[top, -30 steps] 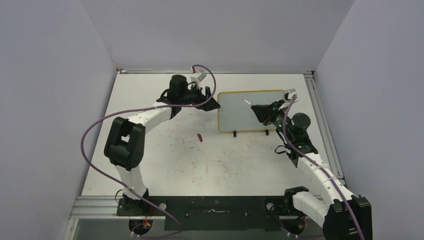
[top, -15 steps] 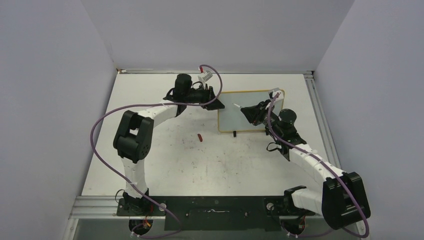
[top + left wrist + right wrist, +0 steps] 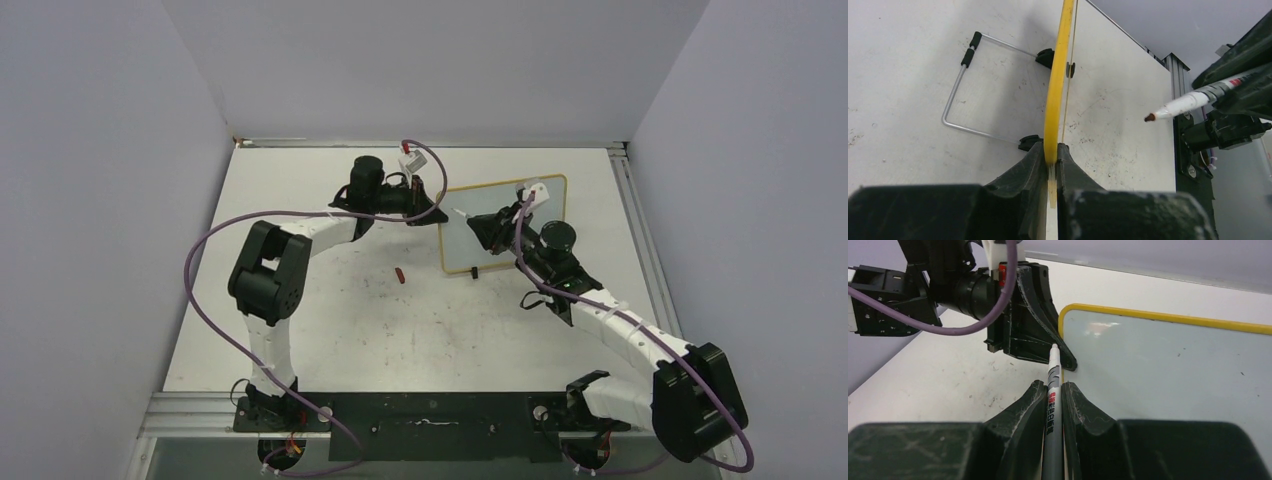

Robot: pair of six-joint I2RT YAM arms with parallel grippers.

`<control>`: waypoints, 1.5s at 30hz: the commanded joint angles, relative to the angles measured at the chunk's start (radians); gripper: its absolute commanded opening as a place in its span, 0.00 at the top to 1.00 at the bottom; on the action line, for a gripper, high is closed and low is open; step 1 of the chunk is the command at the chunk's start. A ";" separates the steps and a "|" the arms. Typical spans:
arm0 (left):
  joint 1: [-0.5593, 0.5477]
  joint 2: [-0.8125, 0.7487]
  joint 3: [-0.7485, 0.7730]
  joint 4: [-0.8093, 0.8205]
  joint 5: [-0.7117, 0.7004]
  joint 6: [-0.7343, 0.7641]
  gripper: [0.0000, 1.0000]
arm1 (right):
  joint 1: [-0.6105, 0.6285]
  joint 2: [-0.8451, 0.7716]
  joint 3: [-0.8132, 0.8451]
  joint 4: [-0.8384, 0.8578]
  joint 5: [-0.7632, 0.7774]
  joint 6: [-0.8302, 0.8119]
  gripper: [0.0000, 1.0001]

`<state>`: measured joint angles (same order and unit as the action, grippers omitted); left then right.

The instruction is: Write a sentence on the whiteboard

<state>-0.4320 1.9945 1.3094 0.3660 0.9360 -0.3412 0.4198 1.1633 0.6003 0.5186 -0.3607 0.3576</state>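
1. Across the far half of the tabletop [image 3: 330,330], I see both arms reach in to the whiteboard [image 3: 455,250], which stands right of centre, propped on a wire stand [image 3: 955,95] behind it.
2. My left tool [image 3: 1052,155] is clamped on the board's yellow left edge.
3. My right tool [image 3: 1052,390] is squeezed tight on a white marker [image 3: 1054,372]; its dark tip points at the board's upper left corner, just apart from the face.
4. A small red piece [image 3: 400,275] lies on the tabletop left of the board.
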 commanded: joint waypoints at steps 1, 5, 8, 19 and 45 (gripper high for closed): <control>-0.027 -0.050 -0.059 -0.032 -0.003 0.063 1.00 | 0.063 -0.079 0.002 0.037 0.140 -0.069 0.95; -0.039 -0.082 -0.109 -0.047 -0.027 0.105 1.00 | 0.107 -0.110 -0.023 0.037 0.252 -0.100 0.95; -0.053 -0.098 -0.114 -0.089 -0.049 0.149 1.00 | 0.134 -0.097 -0.023 0.036 0.283 -0.124 0.95; -0.068 -0.085 -0.094 -0.123 -0.037 0.166 1.00 | 0.203 -0.024 0.007 0.072 0.355 -0.172 0.95; -0.070 -0.073 -0.077 -0.137 -0.017 0.171 1.00 | 0.226 0.081 0.047 0.159 0.425 -0.229 0.95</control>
<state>-0.4721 1.9114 1.2297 0.3431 0.8684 -0.1974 0.6369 1.2411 0.6052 0.5930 0.0418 0.1543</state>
